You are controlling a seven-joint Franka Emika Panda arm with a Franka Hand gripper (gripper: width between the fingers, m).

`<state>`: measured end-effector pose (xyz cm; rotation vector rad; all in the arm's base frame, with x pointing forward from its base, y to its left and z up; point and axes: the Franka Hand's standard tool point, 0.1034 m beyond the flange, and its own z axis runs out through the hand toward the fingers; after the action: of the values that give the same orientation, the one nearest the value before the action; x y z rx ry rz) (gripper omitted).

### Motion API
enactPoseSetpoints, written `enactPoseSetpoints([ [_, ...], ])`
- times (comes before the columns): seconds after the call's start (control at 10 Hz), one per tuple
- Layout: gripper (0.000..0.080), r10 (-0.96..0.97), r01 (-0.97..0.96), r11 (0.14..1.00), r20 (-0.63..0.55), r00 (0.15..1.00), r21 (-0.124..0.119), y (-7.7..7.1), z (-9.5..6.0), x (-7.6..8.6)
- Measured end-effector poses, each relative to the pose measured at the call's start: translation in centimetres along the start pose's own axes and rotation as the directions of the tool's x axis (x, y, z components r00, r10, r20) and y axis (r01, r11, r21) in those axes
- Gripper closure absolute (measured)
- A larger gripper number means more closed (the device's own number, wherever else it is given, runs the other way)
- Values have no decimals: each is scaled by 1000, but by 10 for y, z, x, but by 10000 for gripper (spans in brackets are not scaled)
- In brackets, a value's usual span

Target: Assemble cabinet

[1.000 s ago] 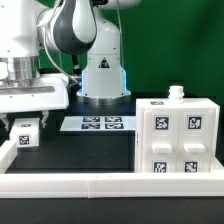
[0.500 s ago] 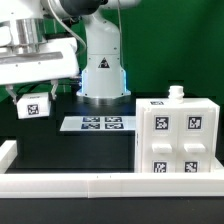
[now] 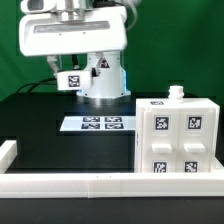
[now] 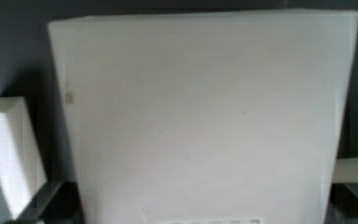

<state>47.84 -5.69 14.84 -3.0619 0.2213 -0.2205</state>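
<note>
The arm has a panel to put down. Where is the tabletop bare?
Bare: the black tabletop on the exterior view's left, between the marker board and the white front rail. Crowded: the exterior view's right, filled by the cabinet; behind the marker board stands the arm's base.

Bright, even light with soft shadows. The exterior view is coarse but fairly sharp on the cabinet (image 3: 178,135). The wrist view is blurry, its white panel (image 4: 194,110) pale, nearly featureless.
</note>
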Motion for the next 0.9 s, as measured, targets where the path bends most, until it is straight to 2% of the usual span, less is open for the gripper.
enactPoseSetpoints([
  [0.2, 238, 152, -152, 988, 4, 988, 6, -55, 0, 26],
  [0.3, 238, 146, -146, 989, -4, 989, 17, -64, -1, 35],
  [0.8, 238, 142, -142, 990, -1, 990, 15, -64, 1, 33],
  [0.9, 238, 138, -138, 990, 0, 990, 18, -76, -2, 36],
])
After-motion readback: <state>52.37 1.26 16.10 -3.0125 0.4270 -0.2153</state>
